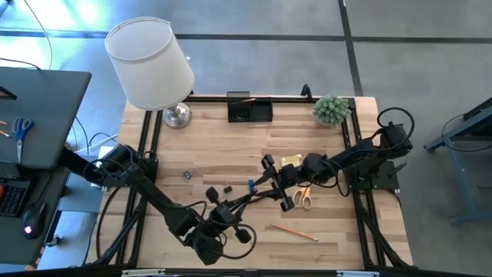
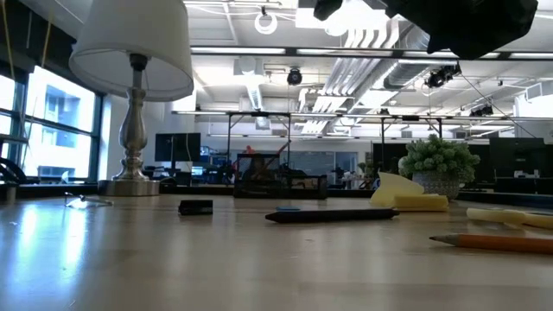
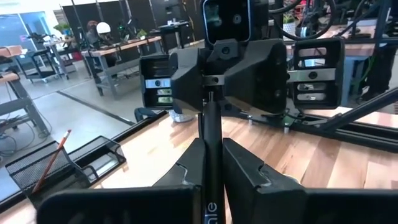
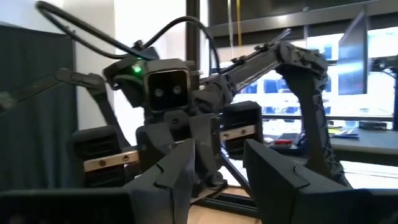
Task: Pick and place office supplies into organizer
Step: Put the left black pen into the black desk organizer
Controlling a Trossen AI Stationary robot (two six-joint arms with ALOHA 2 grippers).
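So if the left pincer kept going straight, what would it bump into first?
Most likely the right pincer, straight ahead and facing it. The dark pen held in the left pincer would probably touch first; depth is unclear.

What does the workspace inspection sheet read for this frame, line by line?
Surface: wooden table, no spills seen.
Job's things: organizer at the back edge, stored pencil in it. Lying loose: sticky pad, orange scissors, loose pencil, clips, blue piece.
Clutter: lamp, plant.
Hands: left hand shut on pen above mid-table; right hand open, facing it.
Cables: cable loops along both arms.
Surroundings: side desk with blue scissors.
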